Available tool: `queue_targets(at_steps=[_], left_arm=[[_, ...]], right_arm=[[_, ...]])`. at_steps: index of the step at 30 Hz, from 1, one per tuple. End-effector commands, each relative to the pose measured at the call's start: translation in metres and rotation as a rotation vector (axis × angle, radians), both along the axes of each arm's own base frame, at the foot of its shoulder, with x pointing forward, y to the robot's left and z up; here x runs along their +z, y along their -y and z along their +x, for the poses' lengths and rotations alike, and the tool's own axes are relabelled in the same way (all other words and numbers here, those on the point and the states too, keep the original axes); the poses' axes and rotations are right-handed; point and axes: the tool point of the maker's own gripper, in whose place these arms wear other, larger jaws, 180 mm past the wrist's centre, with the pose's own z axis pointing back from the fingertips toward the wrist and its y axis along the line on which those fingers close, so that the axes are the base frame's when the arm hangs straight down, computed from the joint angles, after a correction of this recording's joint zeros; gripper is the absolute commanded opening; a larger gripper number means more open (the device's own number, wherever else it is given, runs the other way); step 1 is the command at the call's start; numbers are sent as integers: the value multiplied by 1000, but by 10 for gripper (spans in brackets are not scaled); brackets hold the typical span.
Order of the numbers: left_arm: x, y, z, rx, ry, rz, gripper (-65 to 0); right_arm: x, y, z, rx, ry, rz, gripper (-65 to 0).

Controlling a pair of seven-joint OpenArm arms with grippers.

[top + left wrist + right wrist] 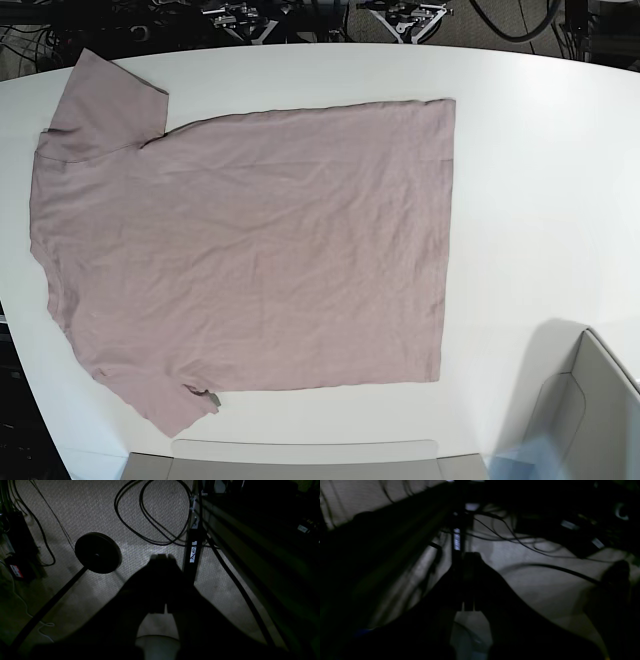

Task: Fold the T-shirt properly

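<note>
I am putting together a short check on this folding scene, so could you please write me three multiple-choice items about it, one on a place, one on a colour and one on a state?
1. In the base view, toward which side of the white table do the sleeves of the T-shirt lie?
A. left
B. right
C. far edge

2. What colour is the T-shirt?
A. navy blue
B. dusty pink
C. bright green

3. How does the T-shirt lie?
A. rolled into a tube
B. bunched in a heap
C. spread flat, unfolded

Answers:
1 A, since both sleeves sit at the left and the straight hem faces right.
2 B, as the whole cloth is a muted pink.
3 C, because the full body and both sleeves show in one layer with only light wrinkles.
</note>
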Motion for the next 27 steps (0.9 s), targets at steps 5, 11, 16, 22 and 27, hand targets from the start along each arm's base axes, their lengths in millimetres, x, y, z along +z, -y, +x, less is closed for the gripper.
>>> queue_targets(at_steps=[5,11,16,22,27], left_arm=[[0,2,-1,-7,1,-1,-649],[0,2,-2,-7,0,-1,-649],[0,2,0,-7,3,-1,-649],[0,2,-2,-7,0,-1,-649],[0,2,-3,-7,-2,-1,-649]], right_arm=[[-1,17,4,-18,7,-26,-648],[0,59,-17,3,-23,-92,-648],[0,68,-13,-8,-17,-104,-648],[-1,50,-11,-10,-14,-77,-648],[-1,49,-16,-16,-23,-76,-648]])
